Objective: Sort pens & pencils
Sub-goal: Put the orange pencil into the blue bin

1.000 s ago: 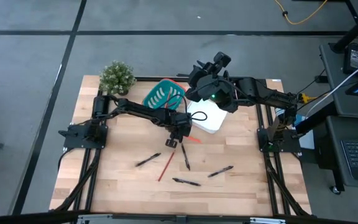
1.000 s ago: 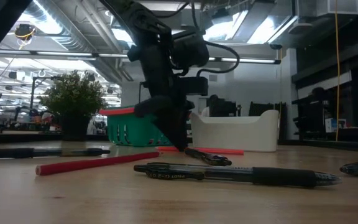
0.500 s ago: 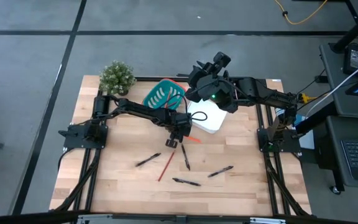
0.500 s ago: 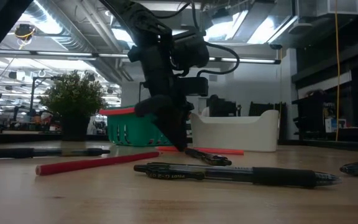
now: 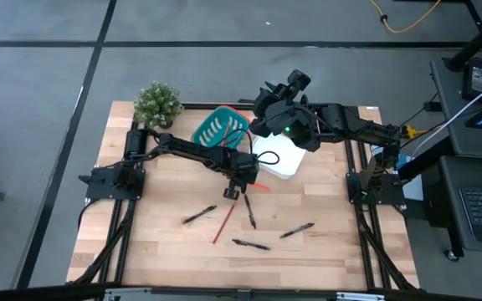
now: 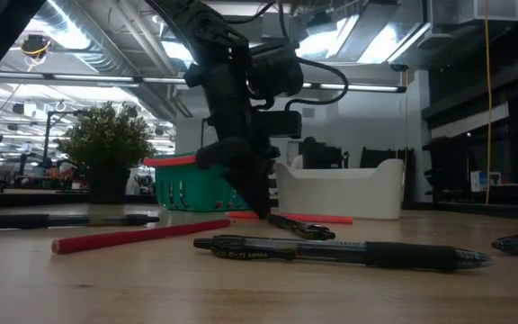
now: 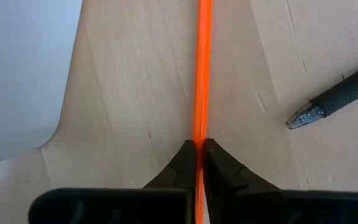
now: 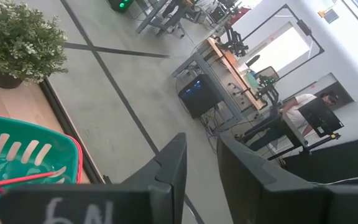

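Nearest on the tabletop (image 5: 157, 251) lies one pen (image 5: 250, 244), with a second pen (image 5: 296, 230) to its right and slightly farther. Beyond them are a third pen (image 5: 200, 215) at left, a red pencil (image 5: 224, 223) lying loose in the middle, and a fourth pen (image 5: 248, 211) just right of it. All four pens are unsorted. Just past the fourth pen, the left claw (image 5: 230, 191) is down at the tabletop over the orange pencil (image 7: 202, 62). The change noted: its jaws stood apart a moment ago and have now closed fully, pinching that pencil partway along between the fingertips, as the left wrist view shows plainly. The pencil lies flat on the wood, not yet lifted; a pen tip lies near it. Judgement: the jaws are shut on the pencil, and the lift and carry to a container are still to come; the grip is partway along, but the pencil may still swing or slip on lifting. Farther back stand the white bin (image 5: 279, 155) and, to its left, the green basket (image 5: 222, 127), which already holds at least one pencil (image 8: 17, 180). A plant (image 5: 157, 102) sits at the far left corner. The right claw (image 8: 201, 162) waits raised above the far side near the containers, jaws partly open, holding nothing.
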`<state>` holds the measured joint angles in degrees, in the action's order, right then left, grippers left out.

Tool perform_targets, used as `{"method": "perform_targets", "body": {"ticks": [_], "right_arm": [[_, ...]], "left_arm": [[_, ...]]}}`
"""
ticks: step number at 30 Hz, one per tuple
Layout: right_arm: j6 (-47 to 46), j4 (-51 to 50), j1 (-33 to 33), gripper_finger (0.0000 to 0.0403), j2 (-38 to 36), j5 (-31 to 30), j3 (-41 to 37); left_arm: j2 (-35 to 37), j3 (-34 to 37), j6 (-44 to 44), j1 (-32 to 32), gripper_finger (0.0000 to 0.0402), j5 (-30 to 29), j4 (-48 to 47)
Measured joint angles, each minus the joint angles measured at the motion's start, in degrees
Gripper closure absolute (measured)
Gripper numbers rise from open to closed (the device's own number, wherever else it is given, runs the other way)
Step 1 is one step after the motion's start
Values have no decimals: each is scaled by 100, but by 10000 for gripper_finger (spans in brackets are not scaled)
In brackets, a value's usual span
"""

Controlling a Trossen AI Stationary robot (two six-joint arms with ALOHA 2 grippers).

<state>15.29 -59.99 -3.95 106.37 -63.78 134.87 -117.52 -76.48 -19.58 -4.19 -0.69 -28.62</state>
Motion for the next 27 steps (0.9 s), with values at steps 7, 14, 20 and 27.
{"method": "perform_targets", "body": {"ticks": [7,14,20,27], "right_arm": [[-9,2,0,312,0,-1,0],[-20,0,-9,312,0,-1,0],[-77,-2,-9,312,0,-1,0],[-153,-27,-13,312,0,-2,0]], "left_arm": [[-3,-359,141,125,399,-233,-662],[-1,-754,177,300,399,-583,-1169],[3,-768,298,411,399,-703,-1264],[10,-771,287,439,401,-871,-1261]]}}
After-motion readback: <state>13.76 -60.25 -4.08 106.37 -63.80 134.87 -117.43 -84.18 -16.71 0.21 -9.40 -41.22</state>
